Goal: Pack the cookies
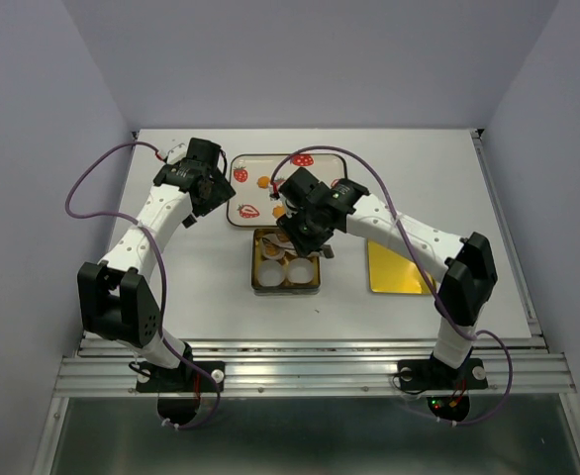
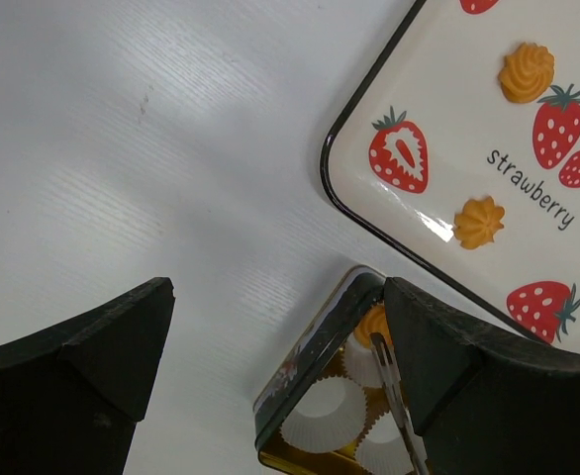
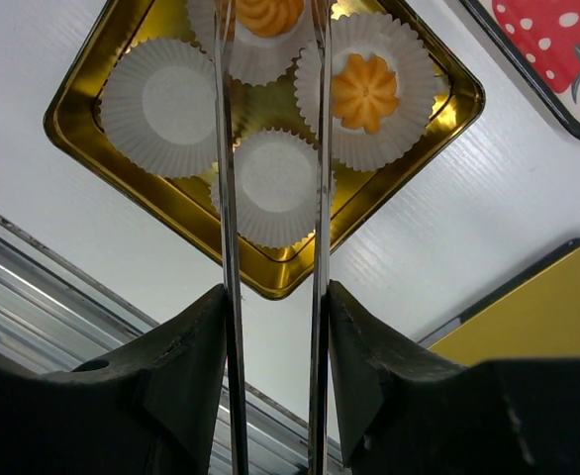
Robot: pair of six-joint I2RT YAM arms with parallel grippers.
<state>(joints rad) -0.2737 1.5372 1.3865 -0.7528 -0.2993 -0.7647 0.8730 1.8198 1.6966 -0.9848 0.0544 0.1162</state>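
Our right tool (image 3: 275,307), clamped on tweezers (image 3: 228,198), has a cookie (image 3: 268,12) between their tips, above a cup (image 3: 260,61) in the tin (image 3: 401,168); left tool (image 2: 278,297) apart

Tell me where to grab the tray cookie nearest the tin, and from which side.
Pinch the cookie across its scalloped edge, coming straight down from above. It lies flat on the tray, swirl up, with bare tray all round, so its sides are free. The thin tweezers in the right gripper probably suit it.
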